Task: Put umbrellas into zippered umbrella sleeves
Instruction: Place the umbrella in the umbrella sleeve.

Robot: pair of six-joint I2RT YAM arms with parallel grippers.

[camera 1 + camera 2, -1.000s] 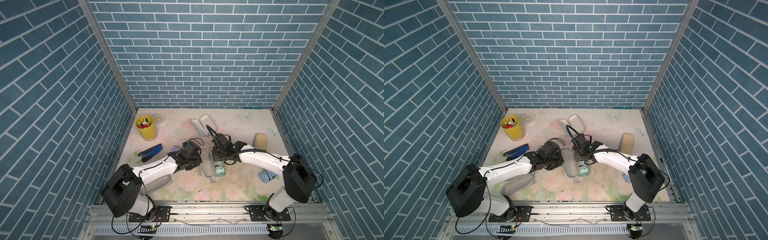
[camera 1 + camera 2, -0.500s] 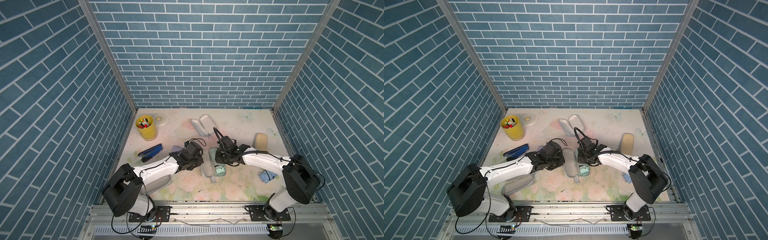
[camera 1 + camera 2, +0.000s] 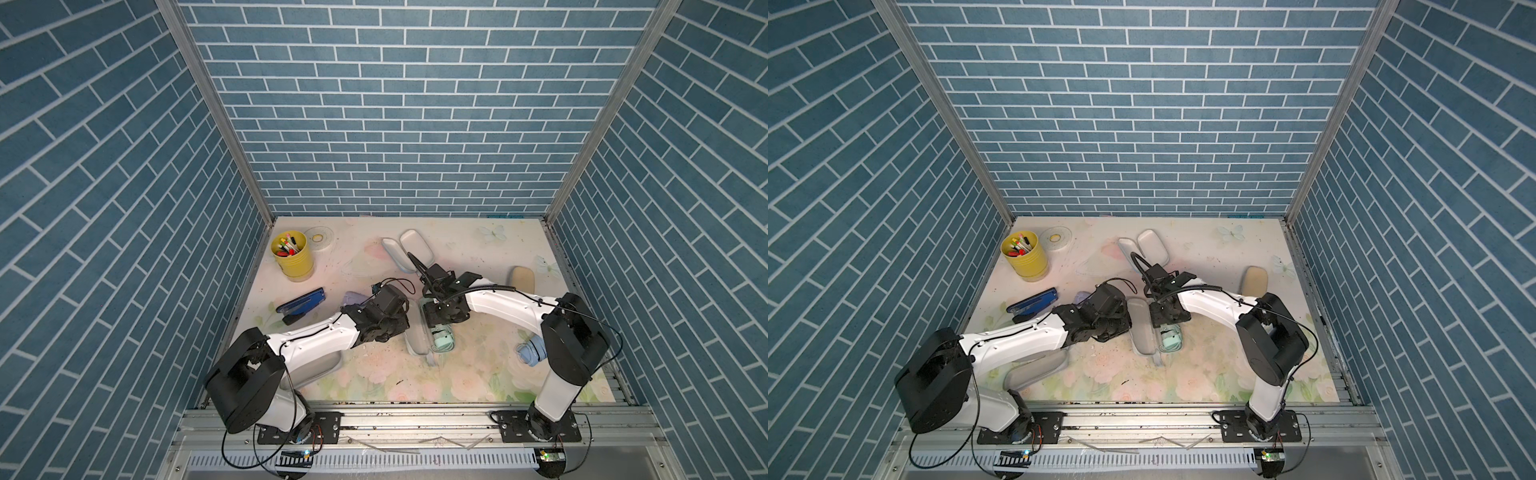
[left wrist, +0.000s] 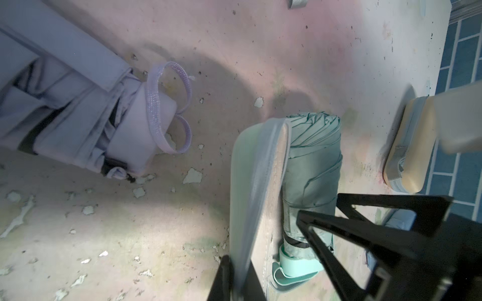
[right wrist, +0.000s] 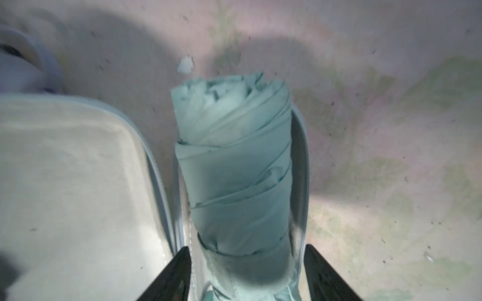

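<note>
Mint-green fabric fills the right wrist view. The mint umbrella (image 5: pixel 234 169), a tightly rolled stub, lies lengthwise in one half of the open light grey sleeve (image 4: pixel 242 169), near the middle of the floral worktop (image 5: pixel 391 117). The right pincer (image 5: pixel 247 278) is open, with its black fingers on either side of the roll and gripping nothing. The left pincer (image 4: pixel 234 284) is closed on the zip rim of the sleeve's other half, holding that lid open beside the umbrella.

The umbrella looks light, with soft, slick folds over a stiff core. It would likely squash a little and slide if pinched at its loose end. The safer hold seems to be across the banded section near its handle, not the dangling loop. The sleeve appears semi-stiff, so its rim is the place to grip for closing.
</note>
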